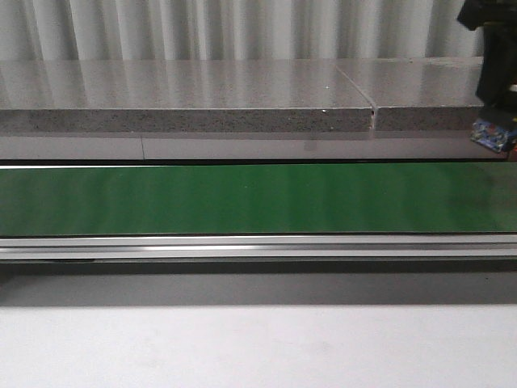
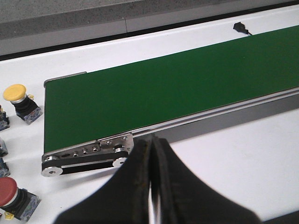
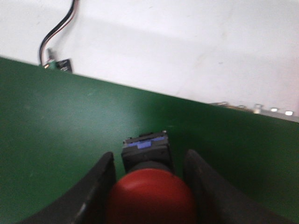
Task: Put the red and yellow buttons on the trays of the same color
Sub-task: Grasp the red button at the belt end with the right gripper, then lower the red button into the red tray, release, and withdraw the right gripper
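Nearest the right wrist camera, a red button (image 3: 150,199) sits between the fingers of the right gripper (image 3: 149,186), which is closed on its cap above the green conveyor belt (image 3: 70,121). The left gripper (image 2: 152,186) hangs with fingers pressed together, holding nothing, over the white surface (image 2: 233,154) near the belt's end. Beyond it wait a second red button (image 2: 7,192) and a yellow button (image 2: 15,92). No trays are visible, so little sorting looks done. In the front view, the right arm (image 1: 493,56) hangs at the far right.
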### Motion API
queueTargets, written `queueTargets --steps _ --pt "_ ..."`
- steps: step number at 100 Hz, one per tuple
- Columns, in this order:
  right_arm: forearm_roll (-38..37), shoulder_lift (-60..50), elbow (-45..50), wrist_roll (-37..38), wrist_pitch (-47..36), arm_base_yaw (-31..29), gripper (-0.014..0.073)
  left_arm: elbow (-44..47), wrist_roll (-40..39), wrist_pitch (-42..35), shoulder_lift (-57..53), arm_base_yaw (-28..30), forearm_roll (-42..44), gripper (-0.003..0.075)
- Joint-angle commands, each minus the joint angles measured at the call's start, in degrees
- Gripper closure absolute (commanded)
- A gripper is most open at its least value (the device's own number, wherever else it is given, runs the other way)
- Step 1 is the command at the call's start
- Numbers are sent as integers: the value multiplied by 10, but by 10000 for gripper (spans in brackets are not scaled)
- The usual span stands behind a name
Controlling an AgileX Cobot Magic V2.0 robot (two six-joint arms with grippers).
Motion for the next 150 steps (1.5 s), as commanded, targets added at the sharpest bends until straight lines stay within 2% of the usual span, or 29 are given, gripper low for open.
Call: queueTargets --steps 1,21,42,54,81,112,123,135,140,150 --pt "-6 -28 -35 10 -22 -40 421 -14 -1 -39 6 -4 -3 740" --pt "-6 -23 -55 10 -25 -143 421 -14 -1 -39 6 -4 -3 740" --pt "-6 21 -66 10 -43 -203 421 -14 -1 -39 6 -4 -3 740" --pt "-6 64 -102 10 -51 -216 421 -14 -1 -39 6 -4 -3 740" --pt "-7 159 -205 7 1 -217 421 -14 -1 -39 6 -4 -3 740" --pt "-8 224 -217 7 -21 -217 418 -14 -1 -39 6 -4 -3 740" --pt "-8 236 -217 7 -25 -217 347 -14 -1 -39 6 -4 -3 740" --pt "-8 237 -217 7 -29 -217 155 -14 -1 -39 6 -4 -3 740" --pt "-8 237 -217 7 -30 -217 104 -14 -1 -39 6 -4 -3 740" --pt "-8 237 -217 7 -33 -217 85 -14 -1 -39 6 -4 -3 740"
